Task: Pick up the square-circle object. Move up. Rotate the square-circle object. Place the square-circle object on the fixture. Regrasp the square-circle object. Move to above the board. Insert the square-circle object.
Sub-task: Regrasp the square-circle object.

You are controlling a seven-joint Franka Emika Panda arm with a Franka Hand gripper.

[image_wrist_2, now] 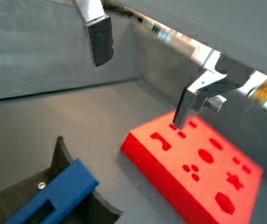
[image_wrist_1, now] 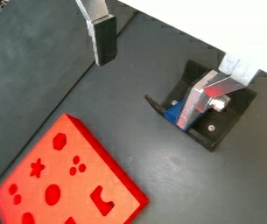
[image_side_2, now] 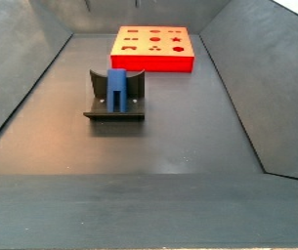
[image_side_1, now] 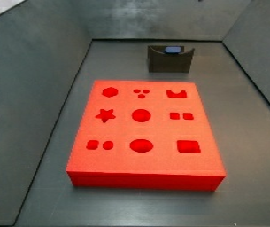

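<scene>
In a wrist view the fingers (image_wrist_1: pixel 101 35) hang spread wide with nothing between them, high above the dark floor; the gripper (image_wrist_2: pixel 147 70) shows both plates well apart. Below and off to one side, the square-circle object (image_wrist_1: pixel 192 107) lies leaning in the fixture (image_wrist_1: pixel 208 129), so the next grasp means coming down over it. In a side view the blue piece sits in the notch (image_side_2: pixel 117 90), long axis tilted, with the board (image_side_2: pixel 152 49) farther back. The gripper is out of sight there. In another side view the fixture (image_side_1: pixel 168 58) stands beyond the board (image_side_1: pixel 143 133).
</scene>
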